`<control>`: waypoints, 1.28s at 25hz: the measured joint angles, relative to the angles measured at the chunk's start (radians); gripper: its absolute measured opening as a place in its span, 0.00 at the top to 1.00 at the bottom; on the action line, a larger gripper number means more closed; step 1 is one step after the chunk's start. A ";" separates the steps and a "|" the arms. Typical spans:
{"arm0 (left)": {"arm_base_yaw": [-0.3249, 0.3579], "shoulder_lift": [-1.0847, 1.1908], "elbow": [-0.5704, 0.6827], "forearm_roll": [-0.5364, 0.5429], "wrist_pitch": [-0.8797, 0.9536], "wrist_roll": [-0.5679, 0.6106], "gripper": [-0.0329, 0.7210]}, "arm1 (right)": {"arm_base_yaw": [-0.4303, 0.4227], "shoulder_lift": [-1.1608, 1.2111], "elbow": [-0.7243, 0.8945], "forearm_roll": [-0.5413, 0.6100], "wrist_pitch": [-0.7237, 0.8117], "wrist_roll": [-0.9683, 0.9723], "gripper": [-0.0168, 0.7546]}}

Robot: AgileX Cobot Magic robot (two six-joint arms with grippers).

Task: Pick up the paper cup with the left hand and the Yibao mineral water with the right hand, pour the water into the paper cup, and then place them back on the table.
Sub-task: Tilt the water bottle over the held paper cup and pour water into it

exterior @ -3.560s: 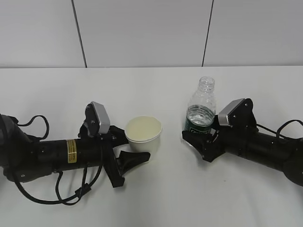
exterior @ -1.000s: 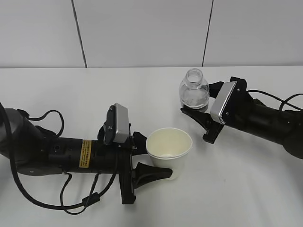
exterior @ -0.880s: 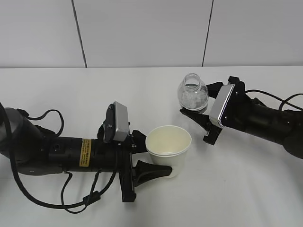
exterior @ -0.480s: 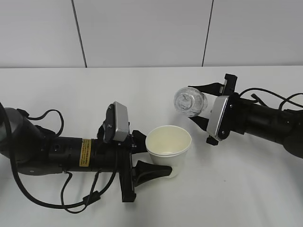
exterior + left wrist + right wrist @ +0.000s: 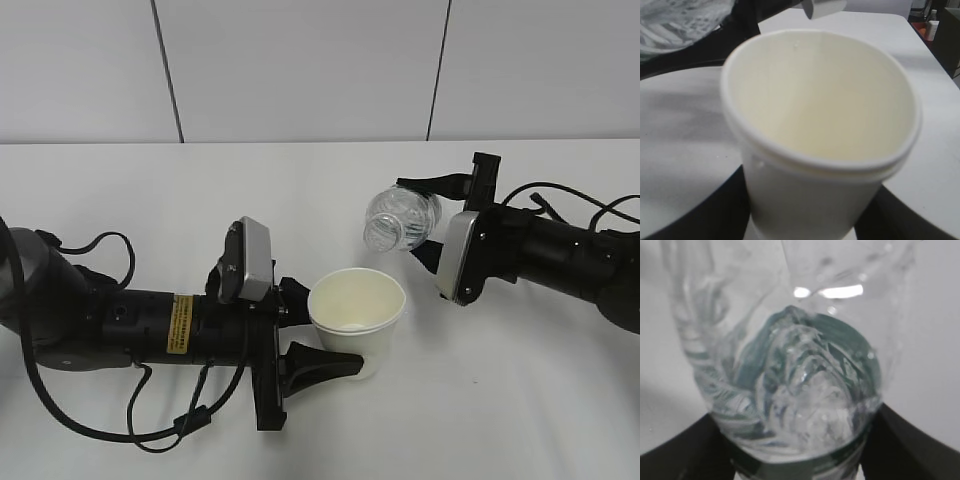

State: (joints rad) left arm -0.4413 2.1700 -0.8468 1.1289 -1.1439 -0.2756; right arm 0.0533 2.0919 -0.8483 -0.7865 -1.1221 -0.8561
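My left gripper (image 5: 325, 342) is shut on the off-white paper cup (image 5: 356, 318) and holds it upright near the table's middle. The cup fills the left wrist view (image 5: 820, 135), black fingers on both sides of its base. My right gripper (image 5: 432, 222) is shut on the Yibao mineral water bottle (image 5: 400, 219), tipped on its side, its open mouth pointing left and down above the cup's far rim. The right wrist view shows the clear ribbed bottle (image 5: 795, 370) with water inside and the green label at the bottom. No stream of water shows.
The white table (image 5: 320, 180) spreads around both arms. Black cables (image 5: 575, 200) trail from the left arm (image 5: 150, 425) and from the right arm. A grey panelled wall (image 5: 300, 70) stands behind the table's far edge.
Both arms lifted their objects from the table. Over the last second the right gripper has rolled the bottle further over, mouth towards the cup. The cup stayed almost still.
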 joint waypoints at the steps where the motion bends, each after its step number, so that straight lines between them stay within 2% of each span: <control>1: 0.000 0.000 0.000 0.001 0.000 -0.001 0.41 | 0.000 0.000 0.000 0.000 0.000 -0.013 0.37; 11: 0.000 0.000 0.000 0.008 0.004 -0.002 0.41 | 0.000 0.000 -0.044 0.002 0.000 -0.046 0.37; 23: 0.000 0.000 0.000 -0.033 0.030 -0.010 0.41 | 0.000 -0.048 -0.048 -0.015 0.000 -0.063 0.37; 32: 0.000 0.000 0.000 -0.048 0.029 -0.033 0.41 | 0.000 -0.050 -0.048 -0.026 0.000 -0.145 0.37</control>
State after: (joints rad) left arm -0.4413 2.1700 -0.8468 1.0806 -1.1152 -0.3087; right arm 0.0533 2.0418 -0.8958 -0.8125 -1.1221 -1.0010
